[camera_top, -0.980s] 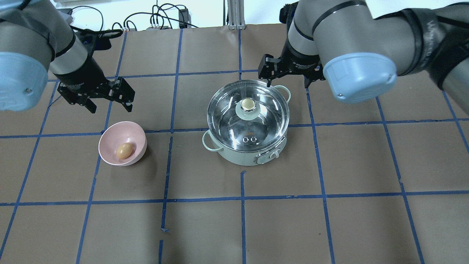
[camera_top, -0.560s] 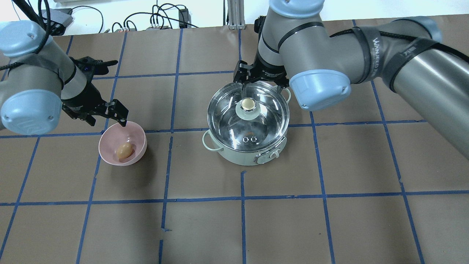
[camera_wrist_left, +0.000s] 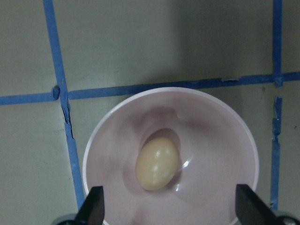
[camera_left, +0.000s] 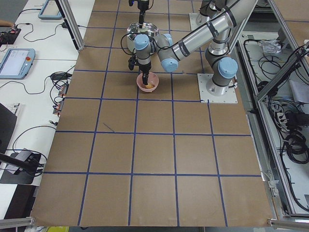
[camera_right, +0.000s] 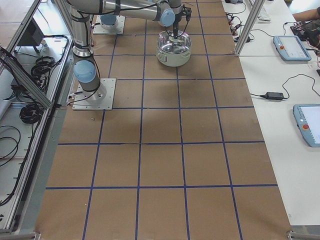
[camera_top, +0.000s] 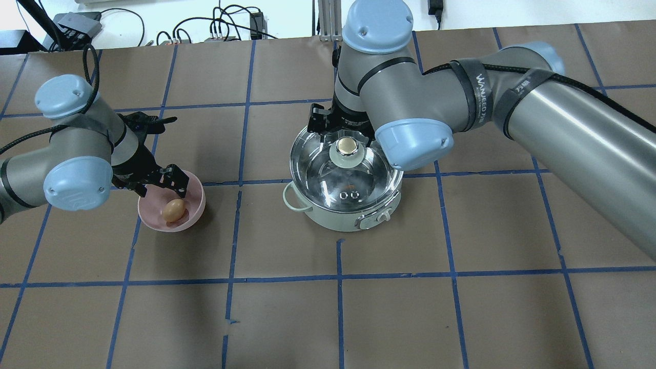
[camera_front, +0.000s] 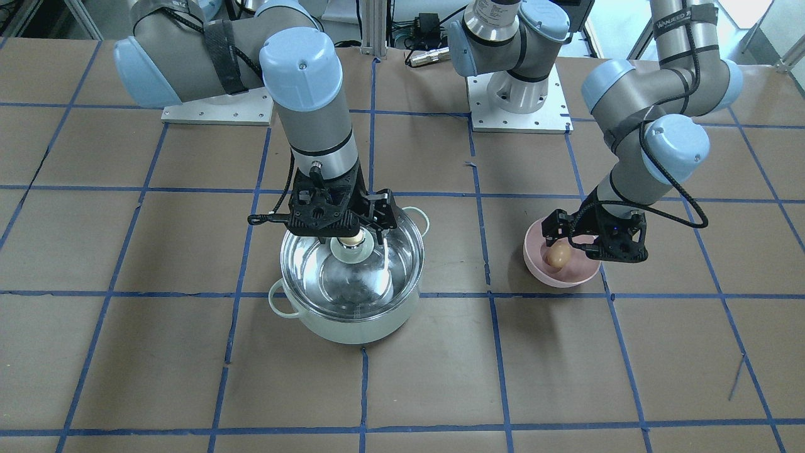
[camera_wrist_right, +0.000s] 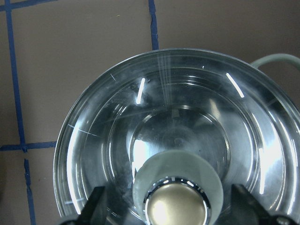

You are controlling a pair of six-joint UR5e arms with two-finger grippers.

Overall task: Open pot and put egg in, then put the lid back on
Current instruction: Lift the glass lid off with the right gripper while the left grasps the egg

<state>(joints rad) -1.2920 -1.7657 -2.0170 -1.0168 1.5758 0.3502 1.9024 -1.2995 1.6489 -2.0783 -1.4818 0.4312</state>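
The mint-green pot [camera_top: 342, 218] stands mid-table with the glass lid [camera_top: 359, 177] on it, its cream knob [camera_top: 347, 147] at centre. My right gripper [camera_top: 344, 137] is open just over the knob, a finger on each side, not closed on it; the right wrist view shows the knob [camera_wrist_right: 177, 206] between the fingertips [camera_wrist_right: 96, 206]. The tan egg [camera_top: 173, 210] lies in the pink bowl [camera_top: 198, 204]. My left gripper [camera_top: 161, 185] is open over the bowl's far rim. In the left wrist view the egg [camera_wrist_left: 157, 162] lies just ahead of the open fingertips [camera_wrist_left: 93, 208].
The table is brown paper with a blue tape grid. The pot [camera_front: 358, 324] has a control dial on its side [camera_top: 380, 218] and two loop handles [camera_top: 293, 197]. Cables and arm bases [camera_front: 519, 104] lie at the robot's end of the table.
My left gripper has moved down and toward the bowl, now over its rim. My right gripper has moved left and in over the lid's knob. Both stayed open.
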